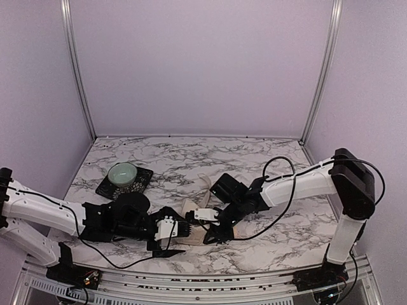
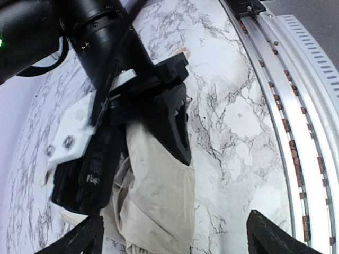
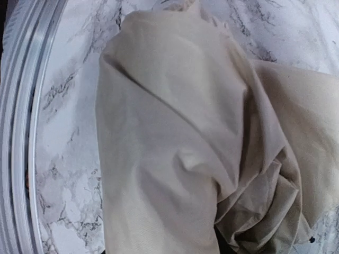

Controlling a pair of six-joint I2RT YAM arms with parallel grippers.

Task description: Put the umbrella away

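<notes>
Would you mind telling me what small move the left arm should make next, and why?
Probably close the left hand on the umbrella: its fingers stand wide apart with the loose cream fabric between them, and the right hand rests on the same bundle, so a grip there should gather the folds.

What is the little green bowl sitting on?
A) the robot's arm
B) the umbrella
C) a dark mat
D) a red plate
C: the top view shows the green bowl resting on a dark mat, whose edges stick out around it.
</notes>
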